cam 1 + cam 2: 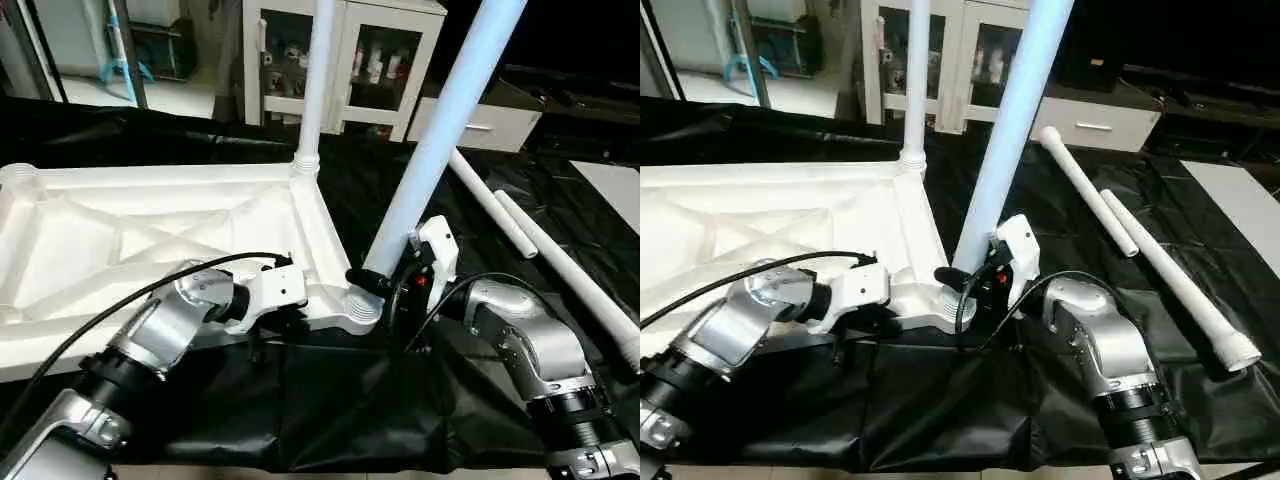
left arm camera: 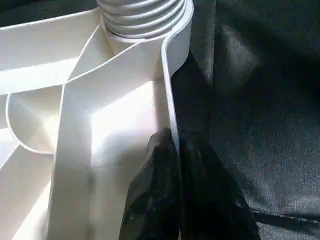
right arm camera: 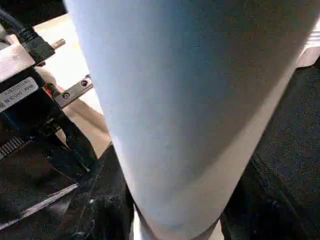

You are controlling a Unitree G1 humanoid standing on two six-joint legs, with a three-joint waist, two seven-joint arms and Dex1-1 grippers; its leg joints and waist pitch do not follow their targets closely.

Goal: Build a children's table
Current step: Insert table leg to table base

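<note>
With the upturned table top [image 1: 150,240] pinched at its rim by the left claw [image 2: 175,150], a second leg [image 1: 440,140] is held in the right claw [image 1: 385,278] beside the near corner socket [image 1: 352,305], where seating and threading are judged next.

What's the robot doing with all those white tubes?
It's building a little table. The top lies upside down on a black sheet. One leg already stands in the far corner. The right gripper holds a second leg, tilted, at the near corner socket. The left gripper pinches the top's edge to steady it. Two more legs lie on the sheet, waiting.
</note>
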